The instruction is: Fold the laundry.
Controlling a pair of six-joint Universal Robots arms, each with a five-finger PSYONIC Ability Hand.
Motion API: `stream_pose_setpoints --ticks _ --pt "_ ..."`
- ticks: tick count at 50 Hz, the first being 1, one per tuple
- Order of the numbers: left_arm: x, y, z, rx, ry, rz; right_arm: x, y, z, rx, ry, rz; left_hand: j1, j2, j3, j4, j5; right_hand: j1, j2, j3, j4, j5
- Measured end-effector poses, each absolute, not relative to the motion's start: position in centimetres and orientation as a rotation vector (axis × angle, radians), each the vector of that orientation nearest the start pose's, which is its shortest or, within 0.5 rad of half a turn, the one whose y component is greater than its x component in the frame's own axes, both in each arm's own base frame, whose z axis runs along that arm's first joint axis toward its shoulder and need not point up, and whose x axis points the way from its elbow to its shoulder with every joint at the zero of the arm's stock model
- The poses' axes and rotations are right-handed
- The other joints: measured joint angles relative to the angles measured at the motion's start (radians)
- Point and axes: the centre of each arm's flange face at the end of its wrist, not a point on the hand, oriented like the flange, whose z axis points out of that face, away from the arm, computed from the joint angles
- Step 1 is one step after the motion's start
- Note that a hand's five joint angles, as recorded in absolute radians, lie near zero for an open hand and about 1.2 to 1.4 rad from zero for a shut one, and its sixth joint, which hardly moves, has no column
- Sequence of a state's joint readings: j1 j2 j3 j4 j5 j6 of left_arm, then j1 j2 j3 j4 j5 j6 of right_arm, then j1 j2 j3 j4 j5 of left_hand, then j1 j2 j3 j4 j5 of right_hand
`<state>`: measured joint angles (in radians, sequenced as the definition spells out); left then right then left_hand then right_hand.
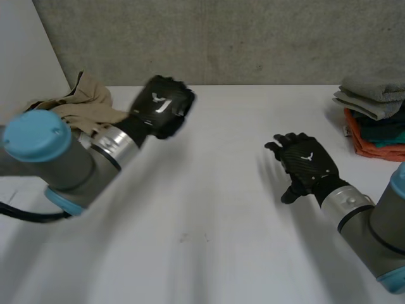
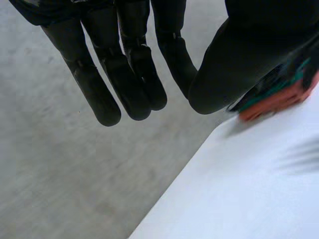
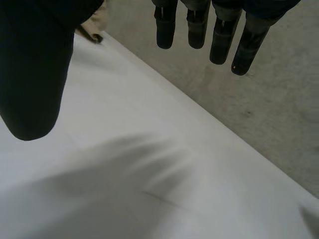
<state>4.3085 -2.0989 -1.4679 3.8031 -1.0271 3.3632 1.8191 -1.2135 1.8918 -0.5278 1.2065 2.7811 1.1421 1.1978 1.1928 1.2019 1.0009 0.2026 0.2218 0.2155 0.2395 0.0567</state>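
Tan laundry heap [image 1: 88, 101] lies crumpled just behind the left hand [image 1: 163, 104]; a folded stack [image 1: 376, 117] sits well beyond the right hand [image 1: 307, 164]. Both hands hang open above the white bench [image 1: 221, 209], holding nothing.

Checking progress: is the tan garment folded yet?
Not folded: the tan garment lies crumpled in a loose heap, unlike the neat stack of folded clothes opposite.

The head camera sits behind and between the arms and looks down over the white table [image 1: 228, 190] to the grey wall [image 1: 221, 38]. Each wrist camera looks closely along its own hand. The view along the left hand [image 2: 124, 74] shares the folded stack [image 2: 276, 101] with the head view, and the view along the right hand [image 3: 30, 74] shares the beige cloth heap [image 3: 93, 26].
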Motion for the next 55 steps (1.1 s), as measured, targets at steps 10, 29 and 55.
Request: stream_pose_setpoints --ticks 10,29,55 --pt "-29.8 -36.0 21.3 1.19 1.659 -2.63 23.0 -28.3 15.4 -0.969 2.01 -1.939 -0.715 -0.761 -0.751 -0.772 -0.749 0.0 0.0 0.0 0.0 0.0" --pt "-12.3 -50.7 11.4 1.257 1.572 -2.103 23.4 -28.0 14.9 -0.979 2.015 -1.922 -0.714 -0.776 -0.767 -0.79 -0.76 0.0 0.0 0.0 0.0 0.0" --pt "-13.2 -53.8 8.0 1.276 1.466 -2.167 23.3 -28.5 13.7 -1.011 2.053 -1.918 -0.013 -0.005 -0.008 -0.005 -0.01 0.0 0.0 0.0 0.0 0.0"
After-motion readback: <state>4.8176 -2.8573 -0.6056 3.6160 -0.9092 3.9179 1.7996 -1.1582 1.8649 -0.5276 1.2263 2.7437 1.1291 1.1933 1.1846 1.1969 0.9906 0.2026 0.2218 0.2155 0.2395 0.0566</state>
